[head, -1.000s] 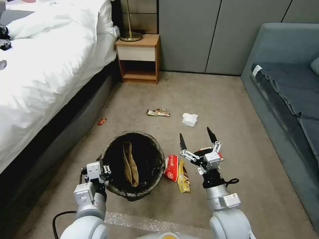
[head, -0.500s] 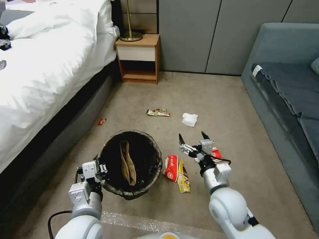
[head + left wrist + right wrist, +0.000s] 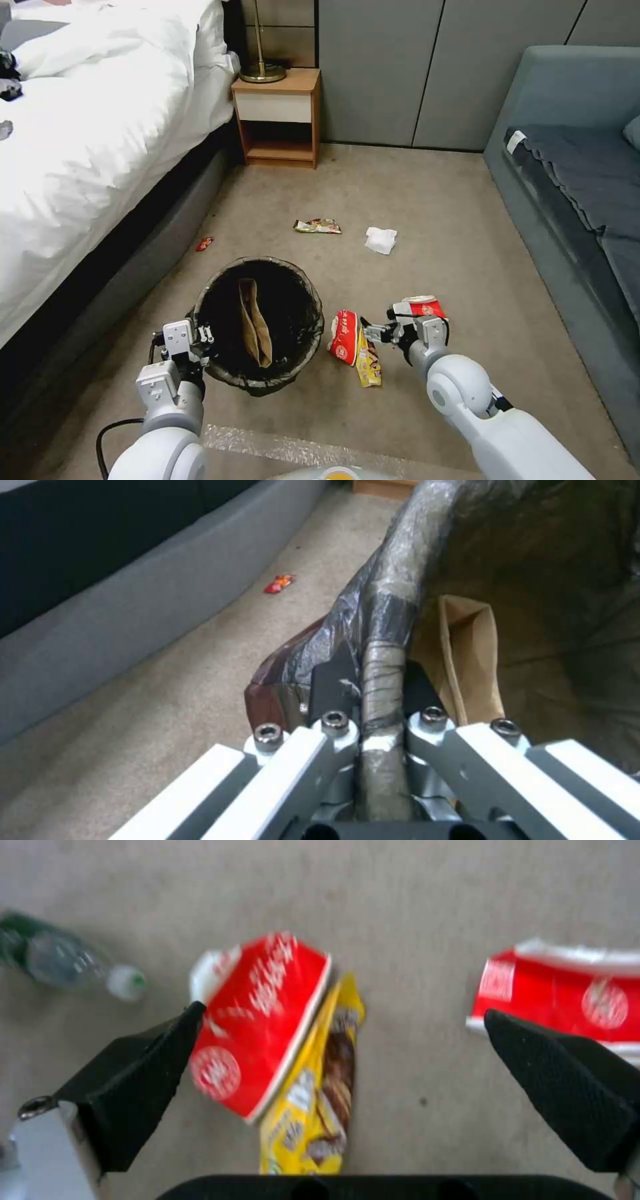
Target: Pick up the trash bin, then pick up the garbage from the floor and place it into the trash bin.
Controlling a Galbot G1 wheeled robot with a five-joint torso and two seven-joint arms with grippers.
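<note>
Two grippers working: left gripper (image 3: 373, 700) clamping trash bin (image 3: 267, 387) rim
Right gripper (image 3: 347, 1075) gaping wide, empty, hovering over red wrapper (image 3: 257, 1025); centring fingers astride it seems wise

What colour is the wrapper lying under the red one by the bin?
Yellow with brown print; the yellow wrapper shows best in the right wrist view.

**Reds and yellows on a beige carpet**

The dark brown-black bag lining the round bin (image 3: 293, 320) holds a tan paper bag (image 3: 255, 323). A red-and-white printed wrapper (image 3: 257, 1020) overlaps a yellow-and-brown printed wrapper (image 3: 320, 1100). A white crumpled tissue (image 3: 381, 240) lies on the beige carpet (image 3: 433, 200).
</note>
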